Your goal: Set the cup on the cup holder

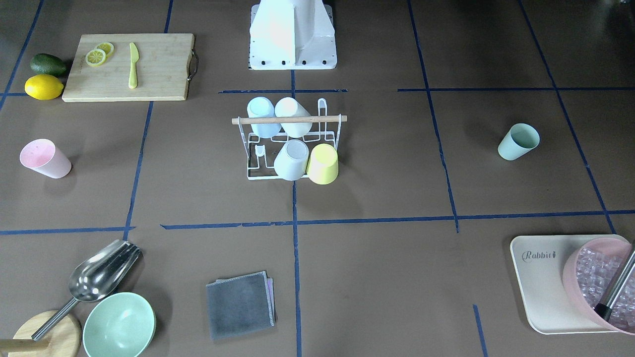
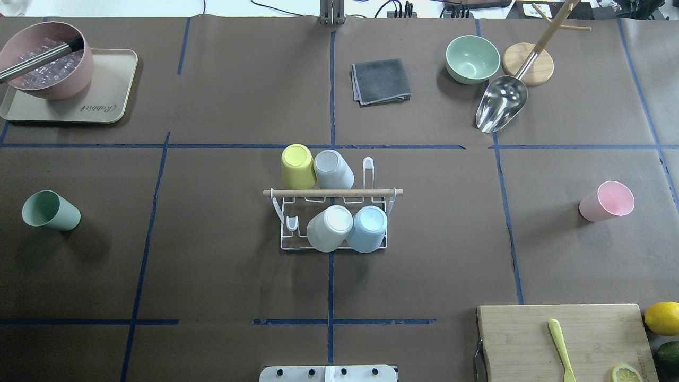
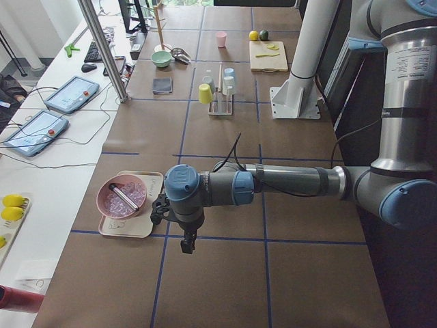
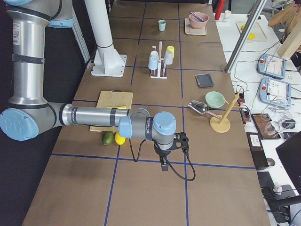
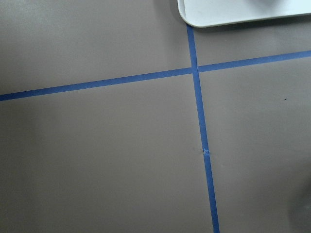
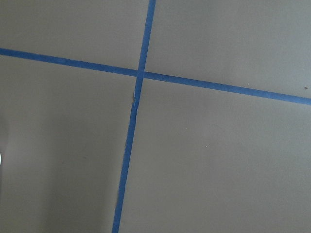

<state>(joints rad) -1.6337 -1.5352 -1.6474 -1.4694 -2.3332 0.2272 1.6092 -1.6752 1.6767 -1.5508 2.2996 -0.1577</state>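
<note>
Overhead exterior shows the cup holder (image 2: 333, 193) at the middle of the table (image 2: 238, 254), with four cups (image 2: 330, 228) already upended on it and two bare prongs (image 2: 290, 223) left. Two cups stand loose, mouth up: a green cup (image 2: 50, 211) and a pink cup (image 2: 606, 201). We judge either could be the one to place. Our left gripper (image 3: 186, 242) hangs over bare table at its own end, with the tray (image 3: 113, 225) just beside it. The green cup stands well away from it, further in along the table, and the cup holder is further again. Our right gripper (image 4: 163, 165) hangs likewise at the opposite end, with the pink cup well away from it and toward the middle. Both grippers show only in the side views, so we cannot tell how wide either stands; the wrist views give only brown table and blue tape. We take the cups to be light, stiff and smooth, and tapered toward the base, so a weak pinch may let one slide. We would take hold side-on across the wall just below the rim, firmly but without crushing, leaving room to turn the cup mouth-down over a prong.
</note>
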